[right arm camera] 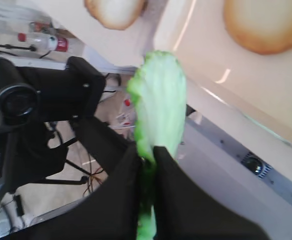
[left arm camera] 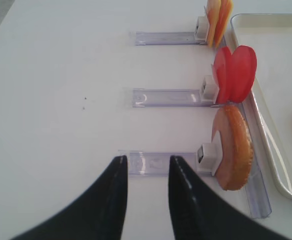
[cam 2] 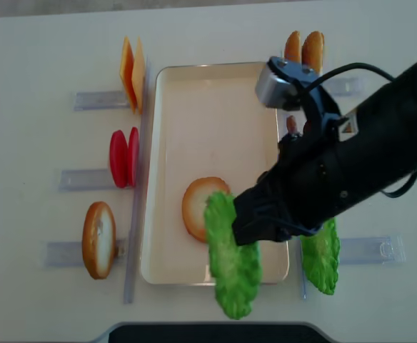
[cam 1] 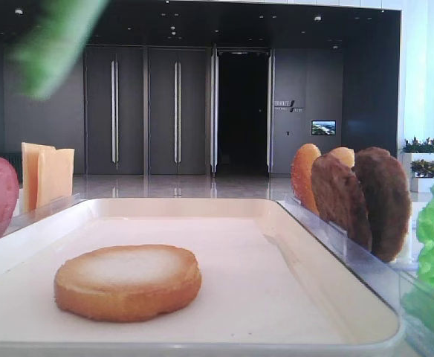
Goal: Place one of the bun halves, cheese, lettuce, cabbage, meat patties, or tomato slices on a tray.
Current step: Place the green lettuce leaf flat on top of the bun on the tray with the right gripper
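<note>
My right gripper is shut on the bright green lettuce, which hangs from its jaws. From above, the lettuce is over the front edge of the cream tray, beside the right gripper. One bun half lies pale face up on the tray; it is also in the low view as the bun half. My left gripper is open with nothing in it, over bare table by a clear rack.
Racks flank the tray. On the left stand cheese, tomato slices and a bun half. On the right stand bun halves, meat patties and another lettuce leaf. My right arm hides the patties from above.
</note>
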Robot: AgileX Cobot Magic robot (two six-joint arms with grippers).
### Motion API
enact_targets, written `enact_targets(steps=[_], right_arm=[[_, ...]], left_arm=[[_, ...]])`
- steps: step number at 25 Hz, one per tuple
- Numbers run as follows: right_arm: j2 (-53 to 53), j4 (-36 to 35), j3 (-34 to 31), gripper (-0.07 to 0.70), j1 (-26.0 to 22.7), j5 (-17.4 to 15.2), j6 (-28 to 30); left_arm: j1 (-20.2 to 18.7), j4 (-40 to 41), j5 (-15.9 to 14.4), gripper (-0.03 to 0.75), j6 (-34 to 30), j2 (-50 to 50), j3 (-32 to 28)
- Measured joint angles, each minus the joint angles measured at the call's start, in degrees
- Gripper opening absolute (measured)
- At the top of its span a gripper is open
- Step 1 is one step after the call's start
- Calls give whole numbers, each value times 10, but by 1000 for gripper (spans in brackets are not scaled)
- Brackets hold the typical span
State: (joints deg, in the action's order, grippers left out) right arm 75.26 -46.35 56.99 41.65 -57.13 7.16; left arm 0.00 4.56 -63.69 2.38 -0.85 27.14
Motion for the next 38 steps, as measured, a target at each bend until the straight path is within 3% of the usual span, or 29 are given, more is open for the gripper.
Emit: enact_targets(steps=[8, 16, 24, 38], right_arm=[[128, -207, 0, 64, 0, 17, 237], [203, -290, 0, 64, -14, 17, 391], [248, -335, 0, 63, -52, 22, 482], [299, -360, 1, 63, -98, 24, 549]], left_arm=[[0, 0, 0, 219, 0, 0, 0], [0, 0, 0, 219, 0, 0, 0], [0, 0, 0, 219, 0, 0, 0], [0, 2, 0, 219, 0, 0, 0]])
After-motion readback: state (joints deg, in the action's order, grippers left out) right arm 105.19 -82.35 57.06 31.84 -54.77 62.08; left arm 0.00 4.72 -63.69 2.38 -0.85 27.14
